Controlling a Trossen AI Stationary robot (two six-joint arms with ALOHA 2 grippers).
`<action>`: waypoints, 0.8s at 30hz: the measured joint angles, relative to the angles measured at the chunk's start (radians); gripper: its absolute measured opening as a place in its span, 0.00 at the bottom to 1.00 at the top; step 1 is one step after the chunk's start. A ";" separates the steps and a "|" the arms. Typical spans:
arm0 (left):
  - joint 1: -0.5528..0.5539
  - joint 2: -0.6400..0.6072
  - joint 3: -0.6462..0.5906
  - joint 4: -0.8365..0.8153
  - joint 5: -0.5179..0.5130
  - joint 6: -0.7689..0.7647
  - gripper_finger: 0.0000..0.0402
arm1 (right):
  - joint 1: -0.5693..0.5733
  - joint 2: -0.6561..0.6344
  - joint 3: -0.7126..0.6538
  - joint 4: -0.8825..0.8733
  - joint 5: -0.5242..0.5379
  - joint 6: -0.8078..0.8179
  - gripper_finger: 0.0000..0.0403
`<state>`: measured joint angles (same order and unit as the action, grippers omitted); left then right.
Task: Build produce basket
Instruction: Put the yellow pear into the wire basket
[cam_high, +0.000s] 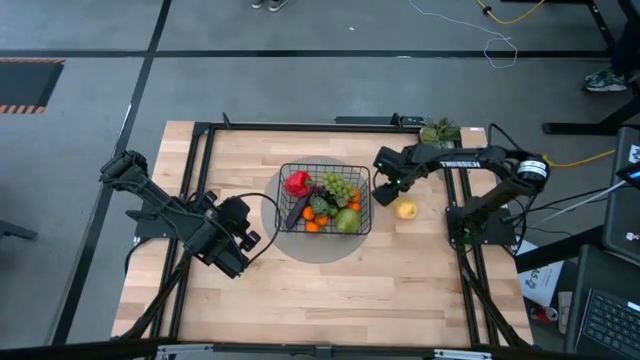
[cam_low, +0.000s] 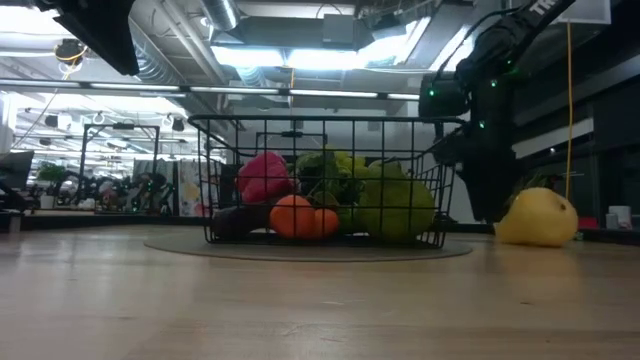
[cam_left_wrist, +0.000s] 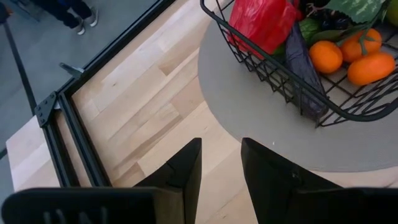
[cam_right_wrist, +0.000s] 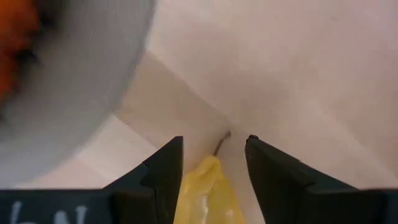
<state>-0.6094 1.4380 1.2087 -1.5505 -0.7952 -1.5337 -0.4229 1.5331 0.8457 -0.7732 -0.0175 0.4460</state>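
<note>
The black wire basket (cam_high: 325, 200) stands on a round grey mat (cam_high: 290, 242) at mid-table. It holds a red pepper (cam_high: 297, 183), green grapes (cam_high: 338, 185), oranges (cam_high: 313, 226), a green pear (cam_high: 347, 220) and a dark eggplant (cam_left_wrist: 305, 68). A yellow pear (cam_high: 405, 209) lies on the wood just right of the basket. My right gripper (cam_high: 392, 192) is open and low over the pear; in the right wrist view its fingers stand on either side of the pear's stem end (cam_right_wrist: 211, 180). My left gripper (cam_left_wrist: 221, 162) is open and empty, left of the mat. My right gripper has its two fingers on either side of the pear's narrow stem end (cam_right_wrist: 214, 163), pointing almost straight down. The pear lies on the table. I cannot tell whether the fingers touch it.
A green leafy item (cam_high: 438, 130) lies at the far right edge. Black frame rails (cam_high: 200, 160) run along the table's left, far and right sides. Bare wood lies in front of the basket (cam_high: 330, 290).
</note>
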 joint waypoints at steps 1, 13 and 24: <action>0.000 0.000 0.000 0.000 0.000 0.000 0.27 | 0.003 0.008 -0.003 -0.014 0.002 -0.012 0.43; 0.000 0.000 0.000 0.000 0.000 0.000 0.27 | 0.024 0.040 -0.001 -0.056 0.053 -0.041 0.43; 0.000 0.000 0.000 0.000 0.000 0.000 0.27 | 0.042 0.072 -0.001 -0.112 0.076 -0.006 0.43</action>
<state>-0.6090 1.4380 1.2087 -1.5509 -0.7956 -1.5337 -0.3813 1.6047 0.8444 -0.8855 0.0584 0.4396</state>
